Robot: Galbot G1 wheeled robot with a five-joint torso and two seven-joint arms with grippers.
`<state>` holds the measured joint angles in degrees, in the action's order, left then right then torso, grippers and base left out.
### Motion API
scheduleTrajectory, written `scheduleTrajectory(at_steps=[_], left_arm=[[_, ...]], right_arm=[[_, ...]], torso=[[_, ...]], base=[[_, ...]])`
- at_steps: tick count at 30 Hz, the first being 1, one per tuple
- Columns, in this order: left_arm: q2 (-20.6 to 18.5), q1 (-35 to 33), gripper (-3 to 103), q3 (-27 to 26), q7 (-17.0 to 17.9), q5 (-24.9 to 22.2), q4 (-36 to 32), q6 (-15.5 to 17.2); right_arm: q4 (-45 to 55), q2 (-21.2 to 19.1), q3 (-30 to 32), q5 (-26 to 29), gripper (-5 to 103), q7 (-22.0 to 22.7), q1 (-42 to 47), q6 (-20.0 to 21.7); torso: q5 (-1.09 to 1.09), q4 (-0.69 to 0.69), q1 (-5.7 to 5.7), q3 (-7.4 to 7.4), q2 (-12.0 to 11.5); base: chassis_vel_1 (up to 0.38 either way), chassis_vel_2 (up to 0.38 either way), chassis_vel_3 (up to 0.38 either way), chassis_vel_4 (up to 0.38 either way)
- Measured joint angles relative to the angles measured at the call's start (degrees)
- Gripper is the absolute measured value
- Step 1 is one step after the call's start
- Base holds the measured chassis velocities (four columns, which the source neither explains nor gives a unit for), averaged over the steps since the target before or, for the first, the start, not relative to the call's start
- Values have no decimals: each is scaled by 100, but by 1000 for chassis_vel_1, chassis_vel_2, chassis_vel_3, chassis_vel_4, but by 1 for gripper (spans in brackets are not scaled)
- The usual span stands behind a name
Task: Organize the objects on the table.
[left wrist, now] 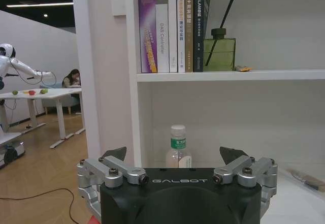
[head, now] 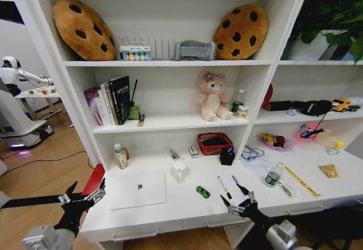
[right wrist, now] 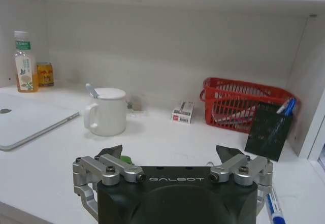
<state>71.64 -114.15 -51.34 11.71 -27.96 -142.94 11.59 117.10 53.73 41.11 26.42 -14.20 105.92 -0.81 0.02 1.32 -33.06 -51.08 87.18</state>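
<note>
On the white table (head: 176, 209) lie a closed silver laptop (head: 138, 189), a small green oval item (head: 202, 191), a black pen (head: 224, 187) and a blue pen (head: 239, 185). A tea bottle (head: 120, 156) stands at the back left and a clear bottle (head: 273, 175) to the right. My right gripper (head: 238, 200) hovers open over the table's front edge, just in front of the pens; its wrist view shows the green item (right wrist: 125, 159) and blue pen (right wrist: 272, 204) close by. My left gripper (head: 86, 194) hangs open beyond the table's left end, facing the tea bottle (left wrist: 178, 138).
A white mug (head: 180, 169) with a spoon, a red basket (head: 215, 143) and a black pen holder (head: 227, 156) stand near the back wall. A yellow ruler (head: 301, 181) and more clutter lie at the right. Shelves above hold books (head: 110, 101), a pink bear (head: 212, 96) and cookie cushions.
</note>
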Motion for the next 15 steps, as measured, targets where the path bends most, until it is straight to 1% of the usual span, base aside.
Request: scheduleTrajectory(at_steps=[3, 4, 6, 8, 11, 12, 14, 15], left_arm=[[-1, 1, 100, 0, -1, -1, 2, 0], [-1, 1, 100, 0, -1, -1, 2, 0], [-3, 0, 100, 0, -2, -2, 4, 0], [-3, 1, 100, 0, -3, -2, 4, 0], [-4, -1, 100, 0, -3, -2, 6, -1], [-4, -1, 100, 0, -3, -2, 6, -1], [-5, -1, 100, 1, -4, -2, 7, -2], [-5, -1, 100, 1, -4, -2, 7, -2]], right_arm=[[-258, -115, -84, 175, 100, -29, -177, 170], [-258, -115, -84, 175, 100, -29, -177, 170], [-466, -297, -228, 223, 100, -70, -412, 221], [-499, -332, -270, 223, 100, -76, -461, 222], [-765, -545, -658, 259, 100, -114, -849, 222], [-765, -545, -658, 259, 100, -114, -849, 222], [-982, -648, -979, 184, 100, -132, -1212, 143], [-982, -648, -979, 184, 100, -132, -1212, 143]], torso=[[-1, 2, 0, 0, 0], [-1, 2, 0, 0, 0], [-1, 1, 0, 0, 0], [-2, 0, 0, 0, 0], [-2, 1, 0, 0, 0], [-2, 1, 0, 0, 0], [-2, 0, 0, 0, 0], [-2, 0, 0, 0, 0]], base=[[0, 0, 0, 0], [0, 0, 0, 0], [0, 0, 0, 0], [0, 0, 0, 0], [0, 0, 0, 0], [0, 0, 0, 0], [0, 0, 0, 0], [0, 0, 0, 0]])
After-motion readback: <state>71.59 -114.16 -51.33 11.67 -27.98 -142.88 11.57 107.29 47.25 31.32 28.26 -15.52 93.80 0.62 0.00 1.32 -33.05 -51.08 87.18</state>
